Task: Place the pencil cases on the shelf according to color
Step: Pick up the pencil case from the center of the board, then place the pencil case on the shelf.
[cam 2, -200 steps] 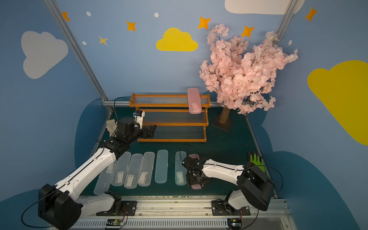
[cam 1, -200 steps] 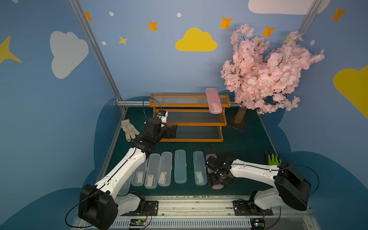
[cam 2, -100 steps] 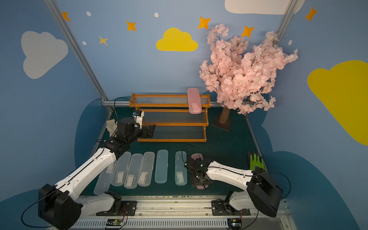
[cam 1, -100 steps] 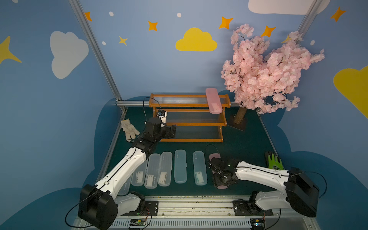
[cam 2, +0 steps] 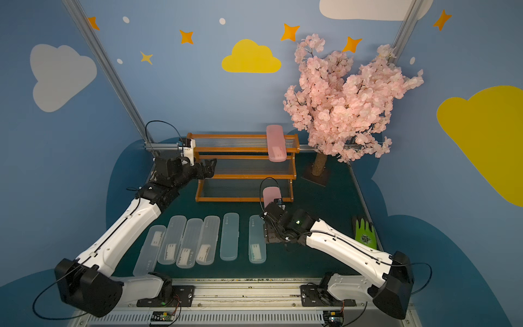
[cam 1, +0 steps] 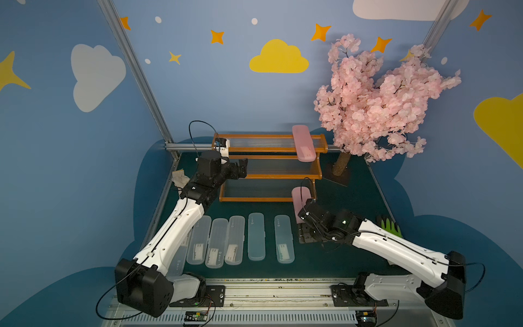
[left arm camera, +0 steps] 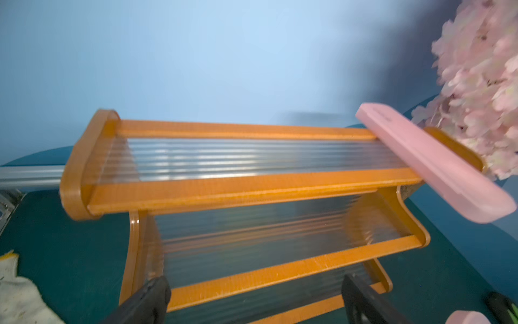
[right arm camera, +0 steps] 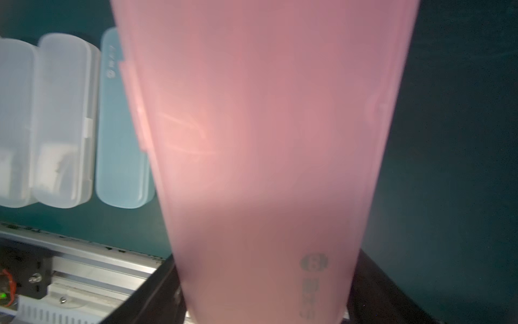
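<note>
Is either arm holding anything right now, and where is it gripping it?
The right gripper holds a pink pencil case across its width, near the logo end. The left gripper is empty.

Pink pencil case (right arm camera: pixel 266 140): fills the middle of the view, very near to the camera and a little blurred; frosted, with light coming through; a grey round logo and small print near the end at the fingers.
Right gripper (right arm camera: pixel 263 311): two dark fingers (right arm camera: pixel 145 300) press on both long edges of the pink case.
Pale blue pencil case (right arm camera: pixel 120 134): flat on the mat, partly hidden behind the pink one.
Frosted clear pencil cases (right arm camera: pixel 64 120): two, side by side and touching, just beside the blue one; white labels show inside.
Green mat (right arm camera: pixel 462 140): dark green.
Metal rail (right arm camera: pixel 92 266): silver, along the mat's edge, past the ends of the lying cases.
</note>
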`<state>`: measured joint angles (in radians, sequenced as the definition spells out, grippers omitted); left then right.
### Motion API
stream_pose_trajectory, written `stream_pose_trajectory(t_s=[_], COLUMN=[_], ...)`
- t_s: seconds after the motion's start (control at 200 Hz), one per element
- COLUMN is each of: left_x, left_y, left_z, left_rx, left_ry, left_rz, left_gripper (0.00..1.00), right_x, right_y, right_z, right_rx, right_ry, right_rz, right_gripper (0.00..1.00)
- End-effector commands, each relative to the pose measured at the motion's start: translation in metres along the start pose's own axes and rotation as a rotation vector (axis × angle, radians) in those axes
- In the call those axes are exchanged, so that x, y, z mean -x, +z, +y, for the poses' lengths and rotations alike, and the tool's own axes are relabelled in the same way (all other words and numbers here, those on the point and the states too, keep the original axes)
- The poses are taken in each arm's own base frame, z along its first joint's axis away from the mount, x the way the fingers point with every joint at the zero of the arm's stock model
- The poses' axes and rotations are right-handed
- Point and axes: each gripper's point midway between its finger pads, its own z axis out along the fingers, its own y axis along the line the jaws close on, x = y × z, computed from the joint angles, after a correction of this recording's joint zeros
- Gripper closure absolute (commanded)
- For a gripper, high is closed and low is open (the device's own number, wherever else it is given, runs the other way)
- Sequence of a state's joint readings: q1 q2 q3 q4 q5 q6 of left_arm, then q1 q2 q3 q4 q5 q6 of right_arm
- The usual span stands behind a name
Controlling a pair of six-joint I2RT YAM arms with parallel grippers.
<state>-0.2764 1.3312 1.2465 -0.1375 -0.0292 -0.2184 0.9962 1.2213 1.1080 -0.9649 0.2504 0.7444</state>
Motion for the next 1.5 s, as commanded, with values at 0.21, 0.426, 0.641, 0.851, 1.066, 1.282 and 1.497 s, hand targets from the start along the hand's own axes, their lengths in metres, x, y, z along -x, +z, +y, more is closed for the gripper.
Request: stream_pose_trajectory(t_s=[0.21,0.426,0.641,0.851,1.066,1.282,1.497], left_x=[-0.036,-0.039,-0.041,-0.043,-0.039,-0.041,-0.046], left_y=[0.013,0.007,0.008,0.008,0.004,0.005,0.008], left_z=[0.016,0.022,0.027,0.025,0.024,0.02,0.01], left_rx=[-0.018,0.014,0.031,0.019,0.015,-0.006,-0.043], left_ry=[-0.076,-0.07,-0.075,-0.081,-0.079,-0.097,-0.086], left_rz=[0.065,0.057,0.061,0.064,0.049,0.052,0.068], left_gripper=[0.0,0.0,0.0,0.0,0.0,0.0,0.0], right_x=[0.034,0.057,0.096,0.14,0.195,0.253,0.288], right_y=[-0.016,-0.019,-0.033,-0.05,-0.045,-0.034,-0.017], right_z=[0.038,0.068,0.102,0.13,0.119,0.111,0.093], right_rx=[0.093,0.133,0.224,0.314,0.16,0.068,0.014], right_ry=[-0.092,-0.142,-0.2,-0.213,-0.179,-0.146,-0.067], right_rz=[-0.036,-0.05,-0.155,-0.262,-0.339,-0.416,-0.442], right_gripper=[0.33,0.33,0.33,0.33,0.35,0.35,0.34])
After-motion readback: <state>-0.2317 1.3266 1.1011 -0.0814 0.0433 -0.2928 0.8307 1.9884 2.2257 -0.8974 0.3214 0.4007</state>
